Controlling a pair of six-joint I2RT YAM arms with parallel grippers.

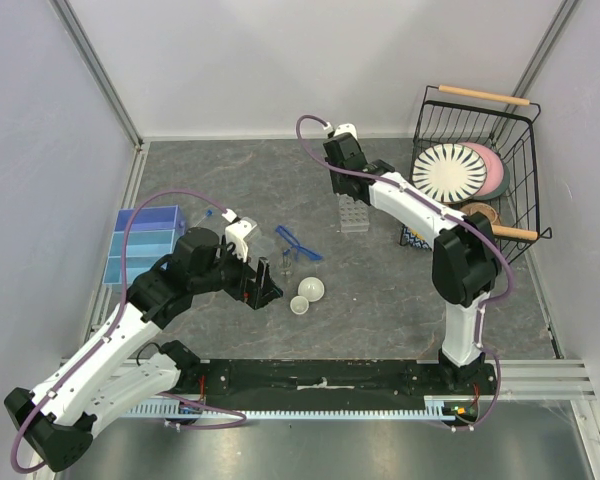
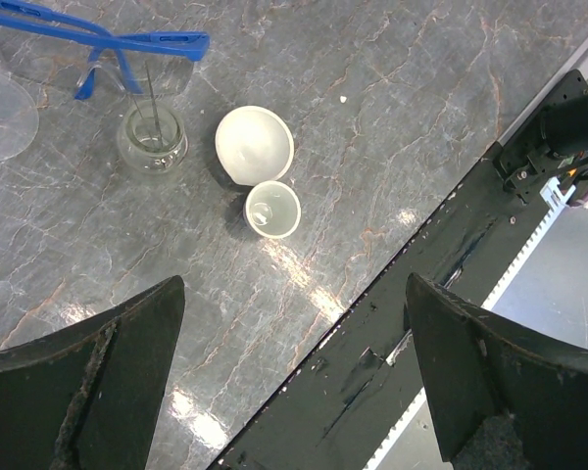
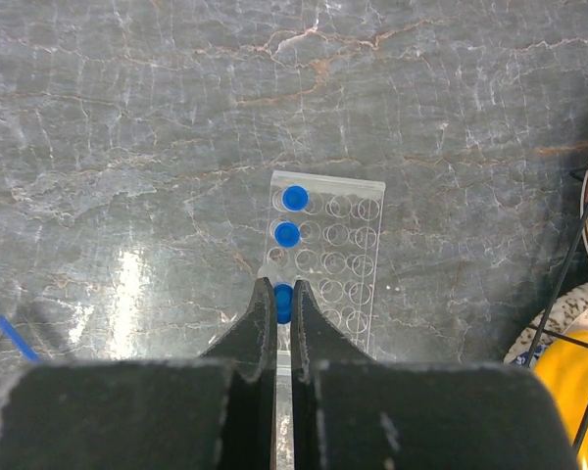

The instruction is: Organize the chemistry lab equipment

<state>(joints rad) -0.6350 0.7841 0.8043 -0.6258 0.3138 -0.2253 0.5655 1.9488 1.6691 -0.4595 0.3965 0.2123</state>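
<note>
Blue-capped tubes [image 3: 287, 234], where are they? —Mira

Two are seated in the left column of the clear rack [image 3: 341, 262], at the far end. The third tube [image 3: 285, 303] is over the same column, nearer the wrist cam. The right gripper [image 3: 281, 292] has its jaws pressed in on it, pinching just under the cap. Cannot tell if its bottom is down in a hole. —Tom

Rack position? —Mira

Top view: it stands on the grey stone-pattern table [image 1: 230, 180], mid-back, with the right arm reaching over it. The black wire basket [image 1: 525, 190] is off to its right and apart from it, with a striped plate [image 1: 458, 170] and a pink plate [image 1: 500, 165] inside. —Tom

Left side? —Mira

The left gripper [image 2: 294, 294] hangs over the table near the black base rail [image 2: 451, 235]. Jaws are spread wide with nothing between them. —Tom

What's in front of it? —Mira

Two white dishes: the bigger dish [image 2: 256, 144] and the smaller dish [image 2: 272, 209], right beside each other. They may be touching, cannot tell. A small glass jar [image 2: 152, 137] with a thin rod in it sits just left of the bigger dish. The blue-framed safety glasses [image 2: 108, 44] lie on the table just beyond the jar. A clear round disc [image 2: 0, 113] is at the left edge of the wrist view. —Tom

Anything else? —Mira

Blue bins [image 1: 145, 240] sit by the left wall, well apart from the rack. —Tom
</note>
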